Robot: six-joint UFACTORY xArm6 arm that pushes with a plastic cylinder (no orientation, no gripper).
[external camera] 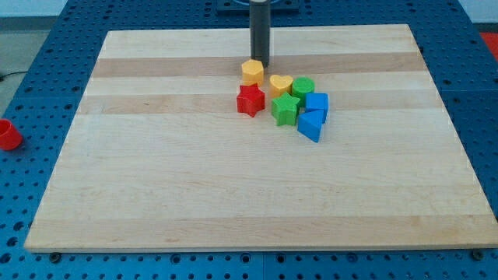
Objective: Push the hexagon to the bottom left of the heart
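Observation:
A yellow hexagon block [251, 72] sits near the top middle of the wooden board [156, 179]. A yellow heart block [281, 84] lies just to its right and slightly lower, a small gap between them. My tip [260, 63] is at the hexagon's upper right edge, right against it or nearly so. A red star block [250, 100] sits directly below the hexagon, close to it.
A green cylinder block [303, 87] is right of the heart. A green star block [285, 110] sits below the heart. Two blue blocks [316, 103] [310, 125] lie at the cluster's right. A red object [8, 134] is off the board at the view's left.

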